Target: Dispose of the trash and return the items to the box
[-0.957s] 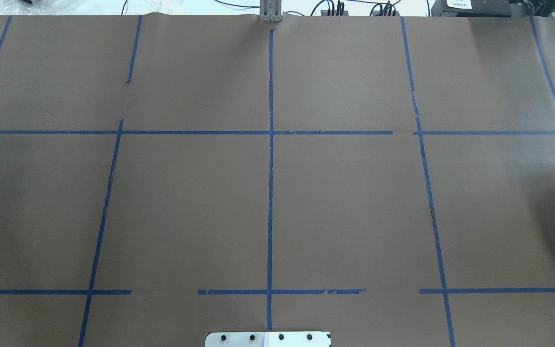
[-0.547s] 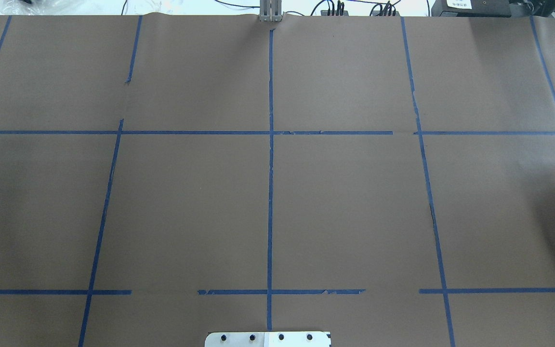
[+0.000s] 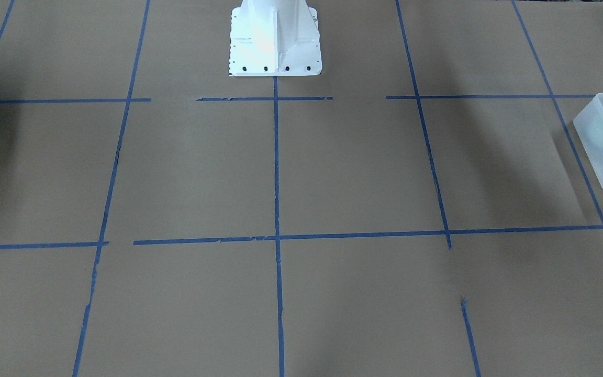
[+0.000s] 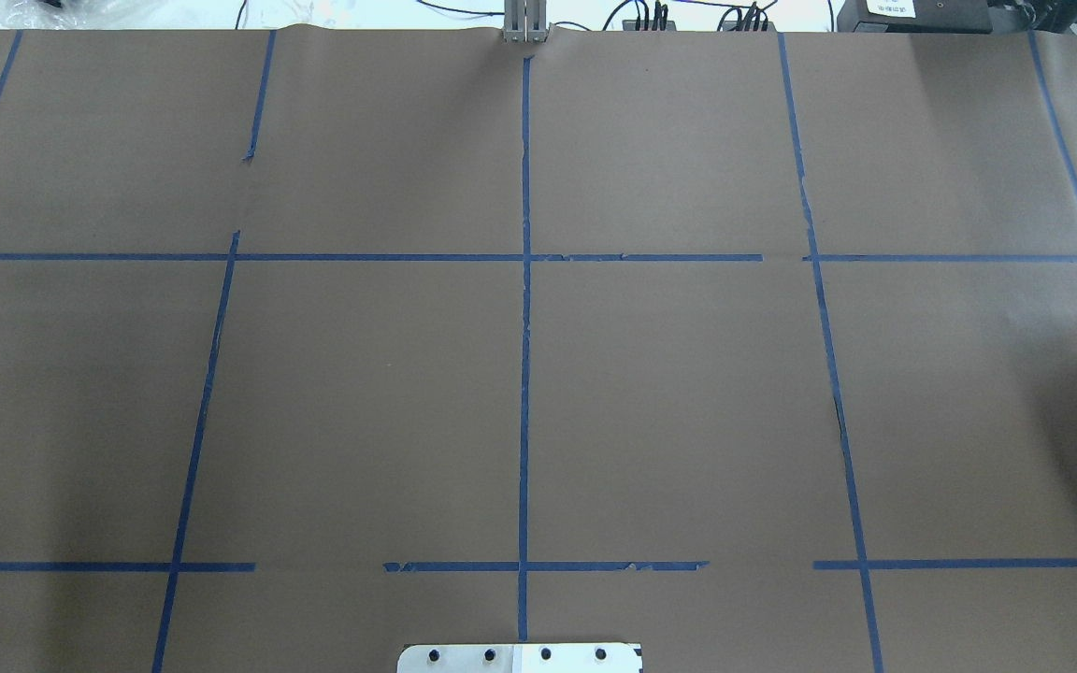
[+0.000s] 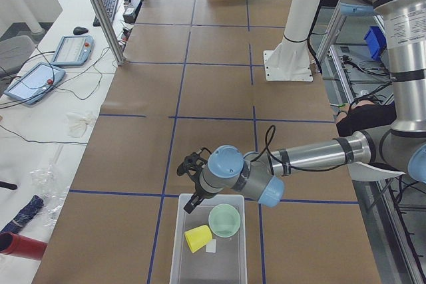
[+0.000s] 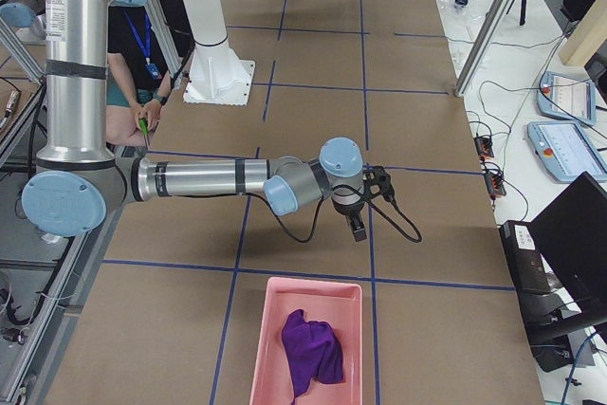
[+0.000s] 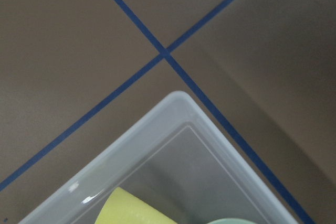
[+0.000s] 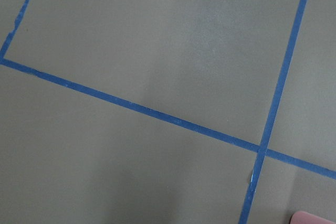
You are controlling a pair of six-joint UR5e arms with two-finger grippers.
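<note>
The overhead view of the counter [image 4: 361, 393] is unchanged over the last second. The yellow cup [image 5: 198, 238] and mint-green bowl [image 5: 224, 220] lie inside the translucent box [image 5: 223, 265], so the tidying looks finished. Whether the left fingers [image 5: 190, 205] or right fingers [image 6: 358, 230] are released or clenched, I cannot tell.

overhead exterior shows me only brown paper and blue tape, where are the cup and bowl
observer: Both lie inside the box at the table's end on the robot's left; the yellow cup looks tipped beside the mint bowl.
operator: where's the left arm
observer: The left gripper hangs by a box corner; open or shut, I cannot tell.
operator: and the right side
observer: The right gripper hangs above the paper near a pink bin holding a purple cloth.
</note>
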